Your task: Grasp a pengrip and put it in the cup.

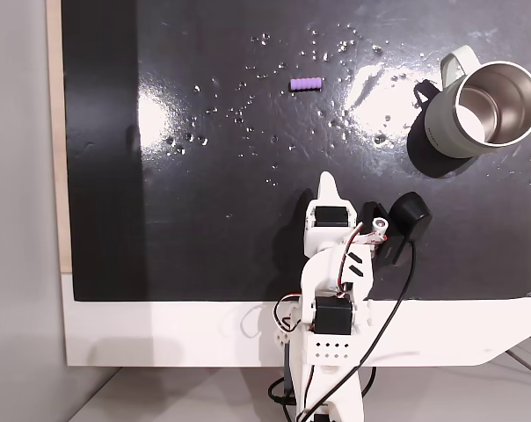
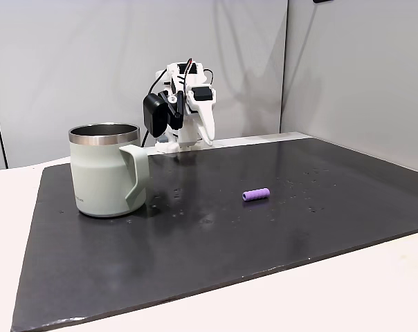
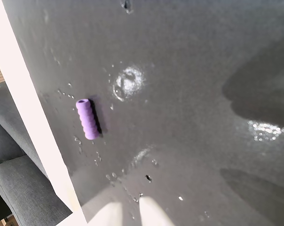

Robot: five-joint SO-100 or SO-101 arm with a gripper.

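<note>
The pengrip is a small light-purple ribbed tube lying on its side on the black mat, far from the arm's base in a fixed view. It also lies flat at the mat's middle right and near the mat's left edge in the wrist view. The cup, a pale grey-green mug with a steel inside, stands upright at the right with its handle toward the pengrip. My gripper hangs folded back near the base, well short of both, its white fingertips together and empty.
The black mat covers a white table and carries glare patches and small specks. A black camera sits on the wrist. Beyond the mat's white border in the wrist view is a grey cushion. Grey wall panels stand behind the table.
</note>
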